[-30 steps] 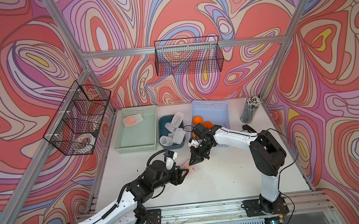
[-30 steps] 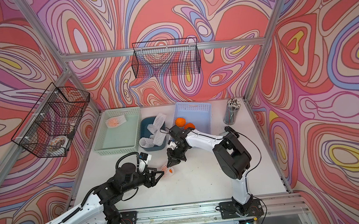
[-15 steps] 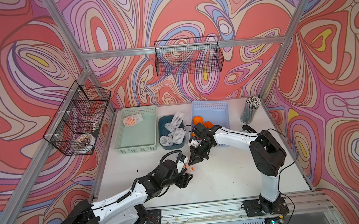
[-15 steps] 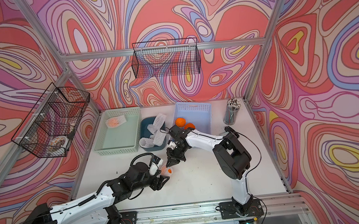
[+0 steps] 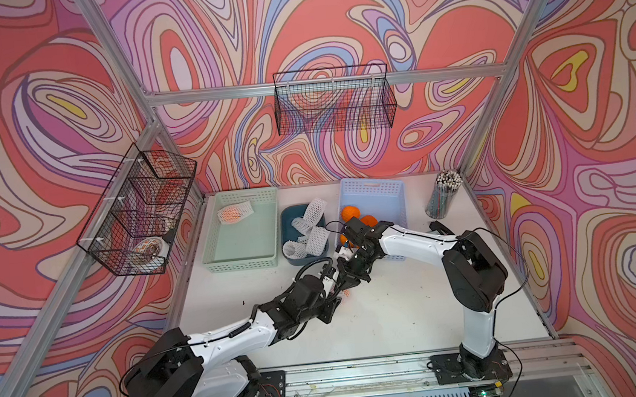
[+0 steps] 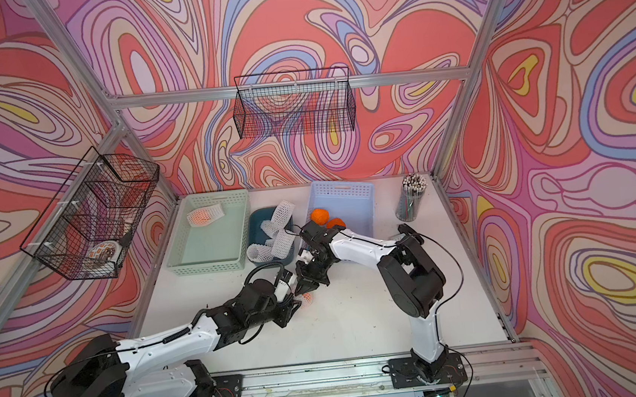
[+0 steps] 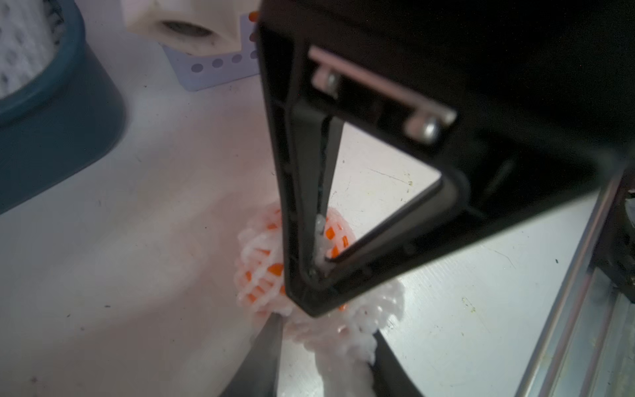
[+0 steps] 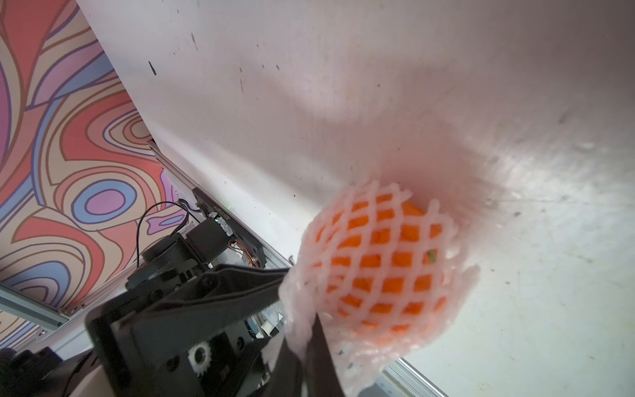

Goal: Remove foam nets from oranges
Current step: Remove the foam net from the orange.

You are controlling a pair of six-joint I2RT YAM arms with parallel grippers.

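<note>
A netted orange [image 5: 346, 293] [image 6: 306, 298] hangs just above the white table, between the two arms. In the right wrist view the orange [image 8: 374, 261] shows through its white foam net [image 8: 395, 350]. My right gripper [image 8: 305, 350] [image 7: 318, 271] is shut on one edge of that net. At the net's bunched other end [image 7: 343, 343], my left gripper [image 7: 326, 330] [image 5: 338, 286] has a finger on each side. Another netted orange [image 5: 233, 213] lies in the green basket [image 5: 243, 259]. Three bare oranges [image 5: 350, 213] sit in the light-blue basket [image 5: 372, 187]. Several empty foam nets [image 5: 312, 239] fill the dark blue bin [image 5: 302, 261].
A cup of pencils [image 5: 443, 194] stands at the back right corner. Black wire baskets hang on the back wall [image 5: 333, 102] and the left wall [image 5: 140, 211]. The three containers line the back of the table, just behind both grippers.
My left arm has reached right to the hanging netted orange, and its jaws have narrowed around the net's loose end. The right gripper has held the net still.
</note>
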